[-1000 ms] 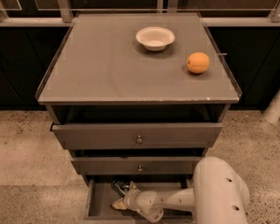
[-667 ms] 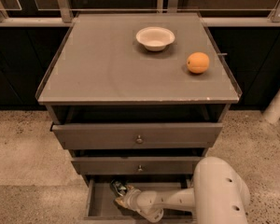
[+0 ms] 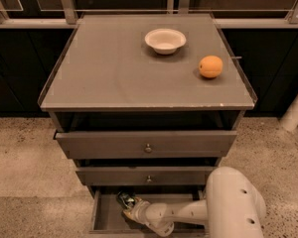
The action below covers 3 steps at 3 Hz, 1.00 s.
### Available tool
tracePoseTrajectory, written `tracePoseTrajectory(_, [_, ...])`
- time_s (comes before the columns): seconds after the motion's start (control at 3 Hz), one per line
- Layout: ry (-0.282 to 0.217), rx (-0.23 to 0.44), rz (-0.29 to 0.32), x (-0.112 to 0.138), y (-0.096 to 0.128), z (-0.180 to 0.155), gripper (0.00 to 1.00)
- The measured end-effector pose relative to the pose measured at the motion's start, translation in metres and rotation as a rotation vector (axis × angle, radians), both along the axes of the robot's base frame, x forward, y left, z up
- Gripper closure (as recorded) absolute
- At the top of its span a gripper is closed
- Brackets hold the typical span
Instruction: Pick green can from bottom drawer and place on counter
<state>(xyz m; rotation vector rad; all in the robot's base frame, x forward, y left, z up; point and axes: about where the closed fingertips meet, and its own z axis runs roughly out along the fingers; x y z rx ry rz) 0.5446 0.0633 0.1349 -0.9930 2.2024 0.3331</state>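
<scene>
- The green can (image 3: 125,200) lies in the bottom drawer (image 3: 101,218), in its left half and near the back, just under the front of the middle drawer (image 3: 188,175).
- The gripper (image 3: 129,212) is down inside the same drawer, just in front of the can and right against it. The can shows above and slightly left of the gripper's pale tip.
- The gripper is closing on the can; the two run together in the dim drawer.
- The pale arm (image 3: 186,213) reaches in from the right, low across the drawer floor, with its bulky white housing (image 3: 234,202) at the drawer's right front corner.
- The counter (image 3: 109,78) carries a white bowl (image 3: 165,40) towards the back and an orange (image 3: 210,66) near the right edge, the two well apart.
- The top drawer (image 3: 89,144) stands slightly open.
- Compared with a second ago, the can shows a little further left in the drawer and the gripper's tip is closer against it.
- The bowl, the orange and both upper drawers are where they were.
</scene>
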Motion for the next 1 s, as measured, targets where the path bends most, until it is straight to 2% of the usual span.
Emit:
tracePoseTrajectory(0.33, [0.000, 0.000, 0.000, 0.000, 0.000, 0.000, 1.00])
tracePoseTrajectory(0.67, [-0.008, 0.034, 0.039, -0.004, -0.014, 0.017, 1.00])
tracePoseTrajectory(1.0, [-0.001, 0.076, 0.095, -0.014, -0.057, 0.044, 1.00])
